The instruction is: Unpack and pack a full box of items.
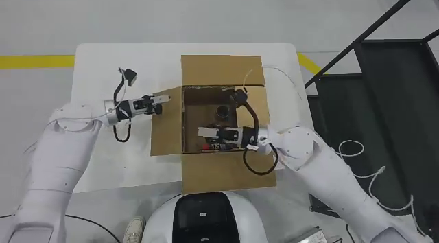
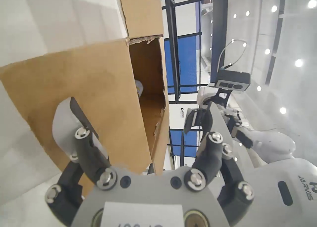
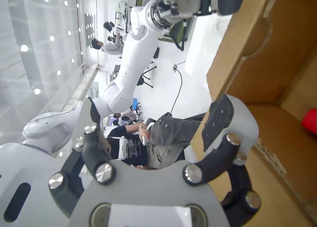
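Box [image 1: 223, 71]: cardboard, mid-table [image 1: 103, 64], flaps spread; 1 red item [image 3: 309, 120] low inside. Right hand [image 1: 201, 132]: open, empty, above box opening; best lowered squarely over 1 item, clear of walls. Left hand [image 1: 164, 97]: open, beside side flap; could steady it.

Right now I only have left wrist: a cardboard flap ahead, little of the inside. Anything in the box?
Observer: Yes. The top view shows a dark round item inside the box, toward its far side.
Operator: Where's the right gripper?
Observer: The right gripper is open at the box's opening, toward the near side. I cannot tell how deep it is.
Operator: Anything near it?
Observer: Its wrist view shows a red item inside the box, at the edge of the picture.
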`<state>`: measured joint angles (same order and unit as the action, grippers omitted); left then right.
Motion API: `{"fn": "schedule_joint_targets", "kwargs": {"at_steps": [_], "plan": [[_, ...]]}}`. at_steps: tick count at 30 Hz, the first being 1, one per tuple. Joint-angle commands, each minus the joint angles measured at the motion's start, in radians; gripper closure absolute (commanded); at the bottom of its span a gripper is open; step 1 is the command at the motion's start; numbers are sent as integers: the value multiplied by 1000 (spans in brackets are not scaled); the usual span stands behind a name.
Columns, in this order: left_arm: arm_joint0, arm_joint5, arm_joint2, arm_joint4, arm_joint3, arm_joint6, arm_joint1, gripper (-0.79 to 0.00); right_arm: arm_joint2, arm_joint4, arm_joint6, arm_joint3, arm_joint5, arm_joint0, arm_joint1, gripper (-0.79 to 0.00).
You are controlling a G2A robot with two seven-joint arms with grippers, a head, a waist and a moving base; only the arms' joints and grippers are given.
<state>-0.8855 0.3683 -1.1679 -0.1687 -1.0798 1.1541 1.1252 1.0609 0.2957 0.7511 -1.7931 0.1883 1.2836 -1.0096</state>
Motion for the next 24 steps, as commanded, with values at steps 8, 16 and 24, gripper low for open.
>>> {"fn": "schedule_joint_targets", "kwargs": {"at_steps": [8, 16, 24], "plan": [[39, -6, 96, 54, 31, -19, 21, -785, 135, 46, 48, -41, 16, 108, 24, -785], [51, 40, 93, -2, 7, -9, 23, -785, 174, 71, 63, -27, 36, 129, 27, -785], [-32, 35, -36, -127, -216, 39, -14, -785, 244, 101, 77, -3, 59, 175, 35, -785]]}}
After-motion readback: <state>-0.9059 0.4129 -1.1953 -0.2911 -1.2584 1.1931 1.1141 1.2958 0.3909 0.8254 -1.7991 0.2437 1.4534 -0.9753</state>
